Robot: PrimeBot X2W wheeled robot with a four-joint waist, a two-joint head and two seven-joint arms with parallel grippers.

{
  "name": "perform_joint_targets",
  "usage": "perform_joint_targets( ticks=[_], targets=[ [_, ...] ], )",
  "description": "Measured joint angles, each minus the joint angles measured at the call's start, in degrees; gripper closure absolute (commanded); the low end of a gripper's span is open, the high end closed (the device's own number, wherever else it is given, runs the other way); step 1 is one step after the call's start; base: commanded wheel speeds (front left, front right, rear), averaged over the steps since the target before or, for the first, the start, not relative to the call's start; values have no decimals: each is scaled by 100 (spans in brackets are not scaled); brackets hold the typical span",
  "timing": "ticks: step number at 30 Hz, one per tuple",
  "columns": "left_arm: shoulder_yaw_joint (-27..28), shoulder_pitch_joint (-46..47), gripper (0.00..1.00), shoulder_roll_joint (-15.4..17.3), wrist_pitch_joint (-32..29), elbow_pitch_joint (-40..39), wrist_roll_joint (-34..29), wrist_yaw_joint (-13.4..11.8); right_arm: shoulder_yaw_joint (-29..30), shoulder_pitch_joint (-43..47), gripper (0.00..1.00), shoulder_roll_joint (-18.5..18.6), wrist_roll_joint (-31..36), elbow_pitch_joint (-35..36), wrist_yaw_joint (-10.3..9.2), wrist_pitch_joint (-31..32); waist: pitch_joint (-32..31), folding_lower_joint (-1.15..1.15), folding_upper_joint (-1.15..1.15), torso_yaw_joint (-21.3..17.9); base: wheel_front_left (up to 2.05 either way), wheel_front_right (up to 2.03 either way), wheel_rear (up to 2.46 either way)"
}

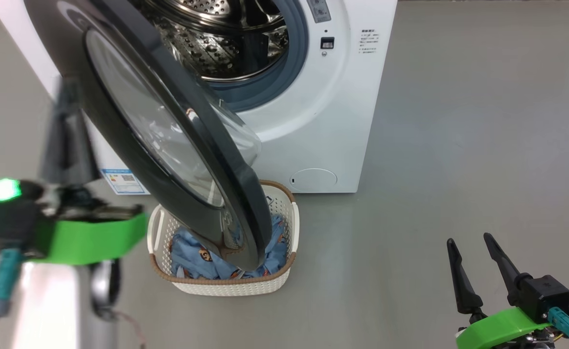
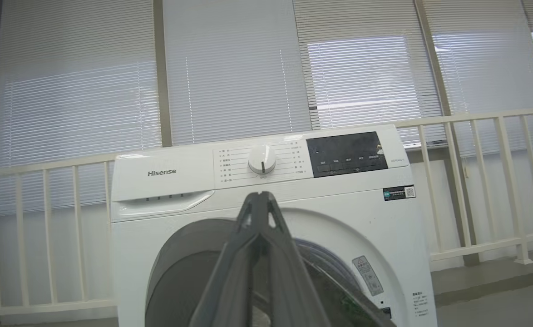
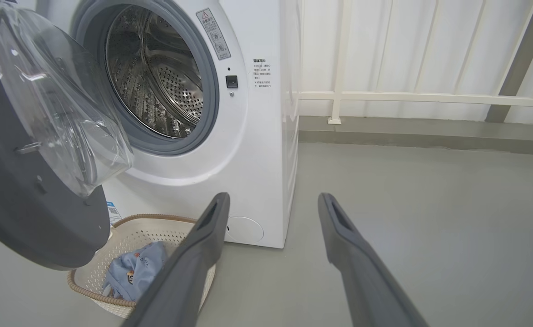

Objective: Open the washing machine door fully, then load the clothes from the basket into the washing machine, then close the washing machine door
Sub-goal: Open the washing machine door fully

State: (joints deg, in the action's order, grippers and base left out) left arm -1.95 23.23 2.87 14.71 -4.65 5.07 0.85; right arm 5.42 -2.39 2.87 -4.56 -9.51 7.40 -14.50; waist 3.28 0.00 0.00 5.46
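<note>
The left gripper [image 2: 259, 198] stood at the far left, beside the outer face of the large round door with its wide glossy black ring and bulging clear glass bowl [image 1: 153, 131]. In the left wrist view its two dark fingers were pressed together, with nothing between them. The head view was too blurred there to tell whether they touched the door.

The door was hinged on the left and stood part-way open. Its free edge hung out over the small cream-white perforated plastic basket with a brown braided rim [image 1: 226, 282], which sat on the floor just in front of the big white boxy front-loading washing machine [image 1: 323, 121]. The light blue printed clothes [image 1: 192, 252] lay inside the basket, partly covered from above by the door's lower edge.

By my reading, the door had to swing further left before the clothes could be reached cleanly. The left arm was much the nearer one for that, though it occupied the side the door would swing into.

The steel perforated drum [image 1: 216, 48] was exposed and held no clothes.

At the lower right, the right gripper [image 1: 468, 238] was well apart from the basket. Its fingers were spread and empty, pointing up the view. Bare grey floor [image 1: 459, 145] lay between them, leaving free room to approach the basket's right side.
</note>
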Motion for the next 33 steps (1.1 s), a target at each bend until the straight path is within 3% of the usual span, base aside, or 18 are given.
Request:
perform_joint_targets(
  ticks=[9,19,25,33],
  targets=[
    [-1883,148,100,-85,-582,-257,402,192,-82,0,0,-4,0,88,0,-5,-12,0,0,36,0,0,0],
    [-3744,140,100,-69,-916,255,1279,115,-148,0,0,-7,-3,56,0,-7,-24,0,0,-23,0,0,0],
    [-4270,150,100,-63,-1023,831,1543,-194,-189,0,0,-8,-13,25,0,-7,2,0,0,-55,0,0,0],
    [-4344,426,100,-60,-1102,1629,1659,-821,-227,-1,0,-9,-13,18,0,-7,49,0,0,-81,0,0,0]
  ],
)
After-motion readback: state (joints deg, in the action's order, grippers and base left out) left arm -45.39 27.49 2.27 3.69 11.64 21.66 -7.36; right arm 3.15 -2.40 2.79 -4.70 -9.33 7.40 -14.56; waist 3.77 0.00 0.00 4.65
